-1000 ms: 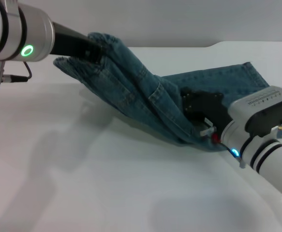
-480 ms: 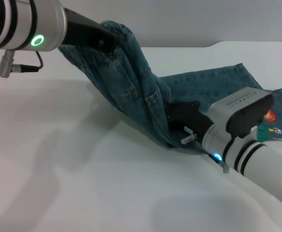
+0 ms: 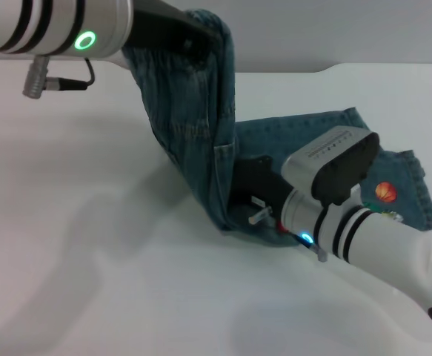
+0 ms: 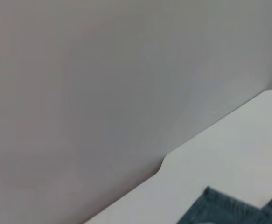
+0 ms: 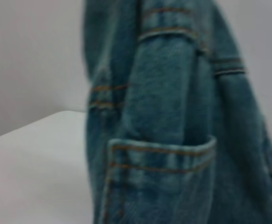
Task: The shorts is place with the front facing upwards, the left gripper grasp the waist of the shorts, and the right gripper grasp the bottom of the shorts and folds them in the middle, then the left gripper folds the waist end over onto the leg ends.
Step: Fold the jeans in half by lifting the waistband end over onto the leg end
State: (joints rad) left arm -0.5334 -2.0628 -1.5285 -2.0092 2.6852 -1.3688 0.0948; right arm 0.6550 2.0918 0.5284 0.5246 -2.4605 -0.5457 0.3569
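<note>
We find no words, numbers or brand marks that can be read. The only signs are small colourful cartoon prints, among them an orange-red ball and a green one, on the blue denim shorts (image 3: 201,141), near a leg hem; any lettering in them is too small to read.

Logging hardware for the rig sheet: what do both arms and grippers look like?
Left gripper: black wedge body on a silver-white cylindrical arm, black bands, green ring light, grey plug with black cable. Right gripper: black claw, grey-black block, white arm with black bands, small cyan light.
</note>
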